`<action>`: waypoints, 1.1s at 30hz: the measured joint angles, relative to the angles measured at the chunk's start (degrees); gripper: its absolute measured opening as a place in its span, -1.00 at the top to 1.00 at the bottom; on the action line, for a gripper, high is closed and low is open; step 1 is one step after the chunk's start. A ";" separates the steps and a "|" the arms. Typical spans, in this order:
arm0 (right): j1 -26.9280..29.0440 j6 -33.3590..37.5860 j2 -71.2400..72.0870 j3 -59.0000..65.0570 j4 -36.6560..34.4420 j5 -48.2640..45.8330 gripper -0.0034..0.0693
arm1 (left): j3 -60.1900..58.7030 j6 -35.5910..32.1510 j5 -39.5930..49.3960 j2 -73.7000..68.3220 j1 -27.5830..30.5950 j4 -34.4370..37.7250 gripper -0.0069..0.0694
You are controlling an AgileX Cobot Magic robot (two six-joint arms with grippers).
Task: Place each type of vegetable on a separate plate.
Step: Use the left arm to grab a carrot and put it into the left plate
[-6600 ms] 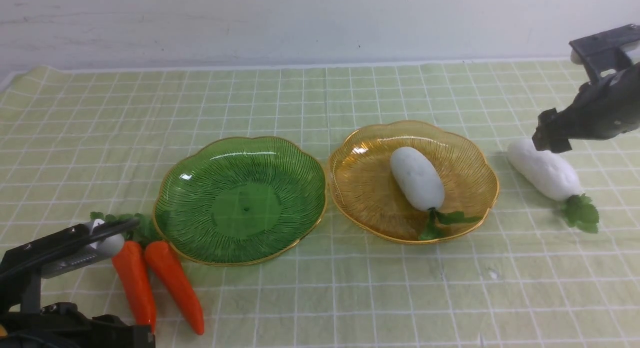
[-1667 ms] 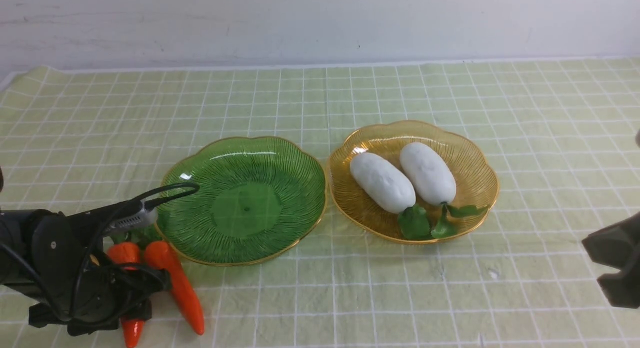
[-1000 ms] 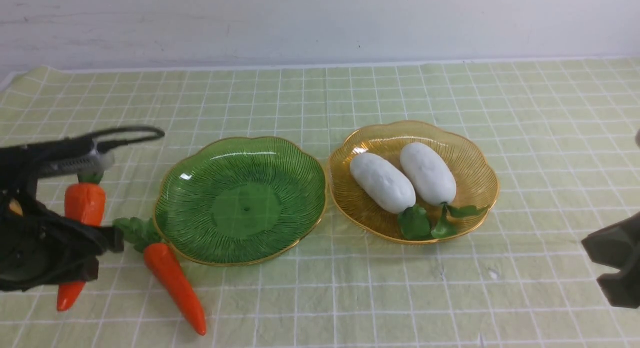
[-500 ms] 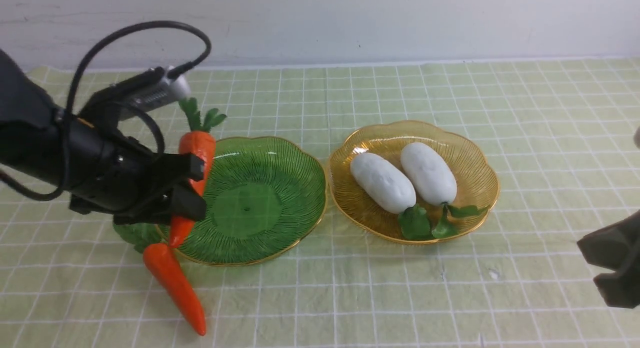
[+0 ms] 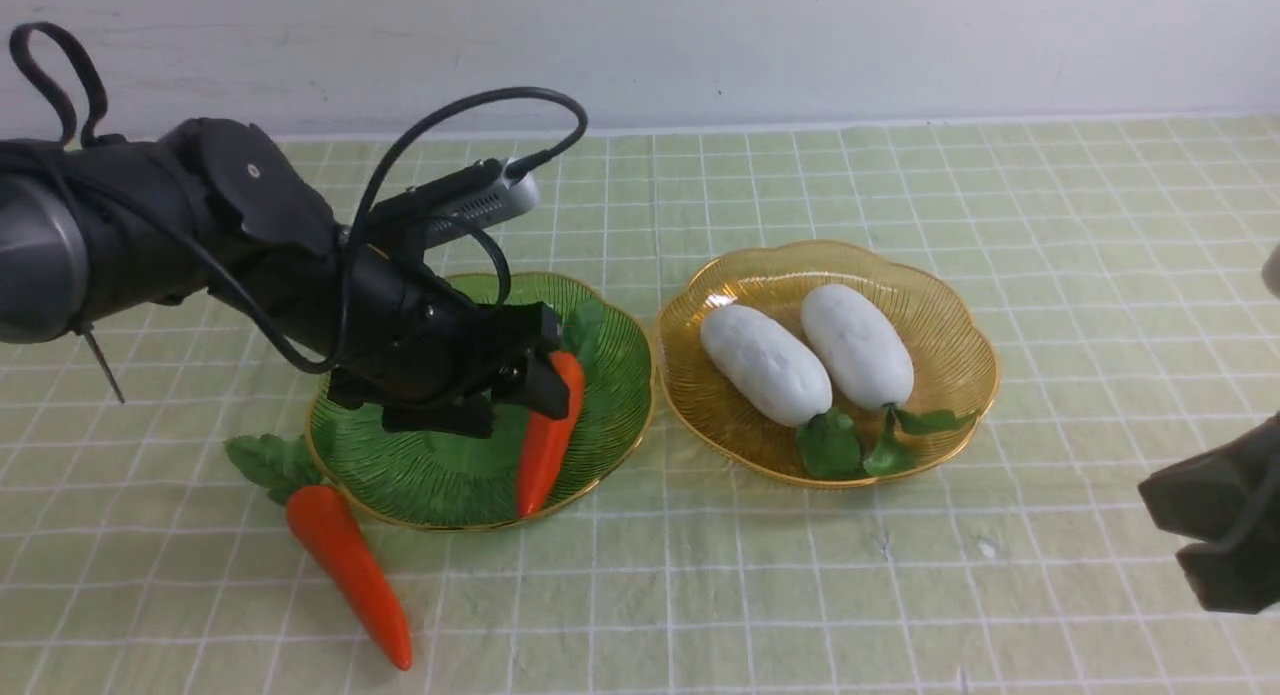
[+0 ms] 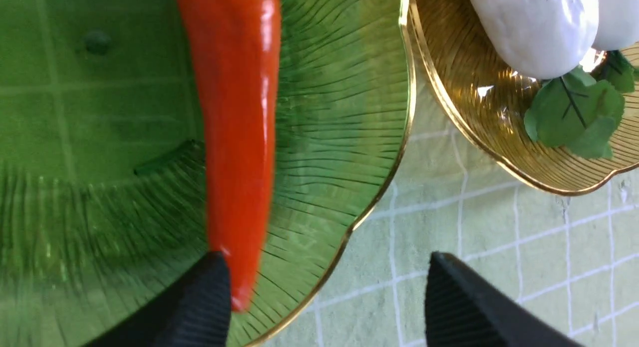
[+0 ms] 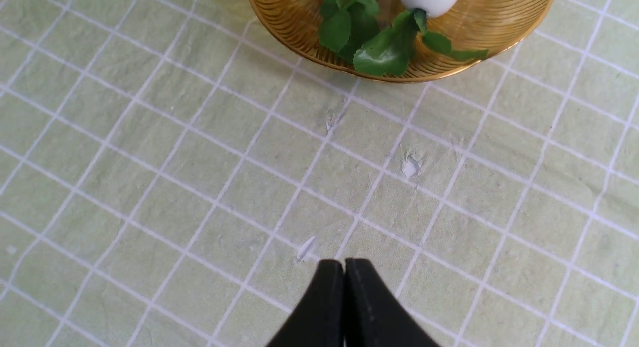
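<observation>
Two wrist views alone reveal left gripper (image 6: 327,261) spread beside the carrot (image 6: 234,112), right gripper (image 7: 344,265) closed.

Orange carrots (image 5: 545,445), white radishes (image 5: 765,365) — green plate (image 5: 400,465), amber plate (image 5: 945,305).

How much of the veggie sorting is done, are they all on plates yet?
Nearly. Done: both white radishes lie together on the amber plate. In hand: one carrot lies in the green plate, with the left gripper open over it. Left: the other carrot is on the tablecloth beside the green plate. The right gripper is shut, holding nothing.
</observation>
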State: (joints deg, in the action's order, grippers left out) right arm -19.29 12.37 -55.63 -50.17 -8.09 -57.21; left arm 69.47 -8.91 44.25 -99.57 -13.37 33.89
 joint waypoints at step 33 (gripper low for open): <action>0.00 0.20 0.00 0.99 -1.78 -0.04 0.94 | -23.59 21.83 -1.45 18.47 10.85 -19.24 0.11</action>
State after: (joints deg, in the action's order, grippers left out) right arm -19.29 12.57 -55.63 -49.18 -9.87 -57.25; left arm 45.88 12.92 42.80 -81.09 -2.52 14.65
